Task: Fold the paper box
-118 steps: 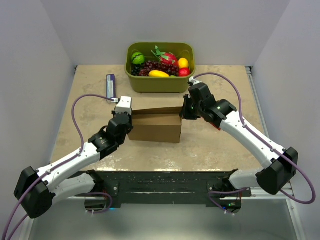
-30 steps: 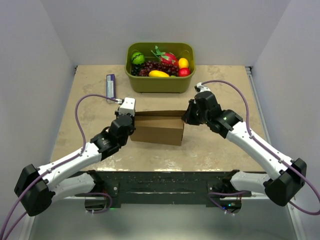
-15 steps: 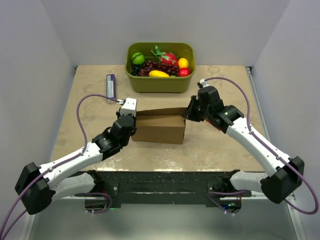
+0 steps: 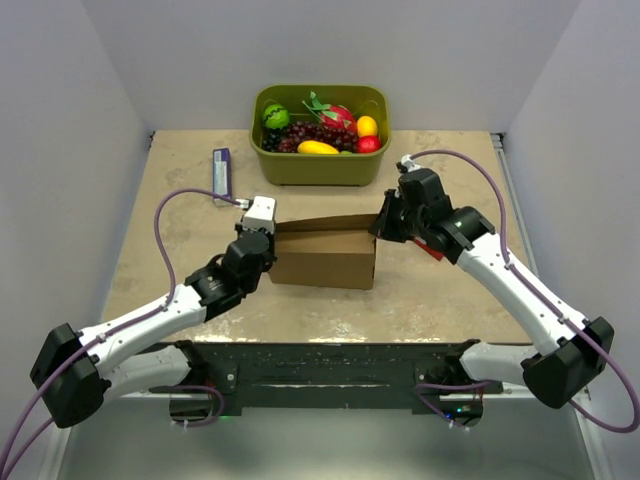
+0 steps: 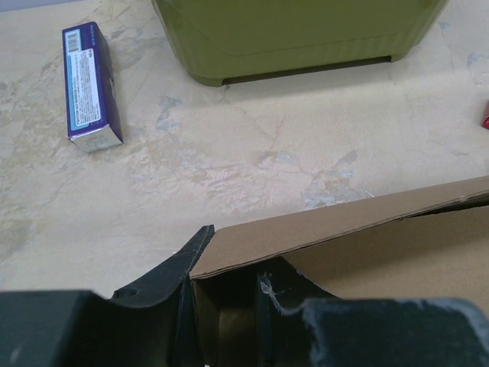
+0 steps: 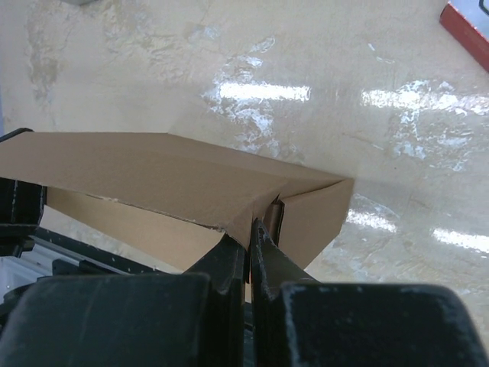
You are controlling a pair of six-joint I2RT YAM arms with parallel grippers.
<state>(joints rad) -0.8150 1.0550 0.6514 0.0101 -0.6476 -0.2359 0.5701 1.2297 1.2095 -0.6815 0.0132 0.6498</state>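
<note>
My left gripper point(image 5: 228, 269) clamps the left end wall of the paper box point(image 4: 320, 260); my right gripper point(image 6: 250, 235), jaws pressed together, pinches its right corner. The box stands mid-table point(image 4: 440, 290), near the fruit tub point(image 4: 320, 166).

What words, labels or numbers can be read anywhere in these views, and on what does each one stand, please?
No text can be quoted.
On the purple carton: a pale label with a barcode and lines of print, all too small and blurred to read.
On the paper box and the green tub: no print shows.
</note>
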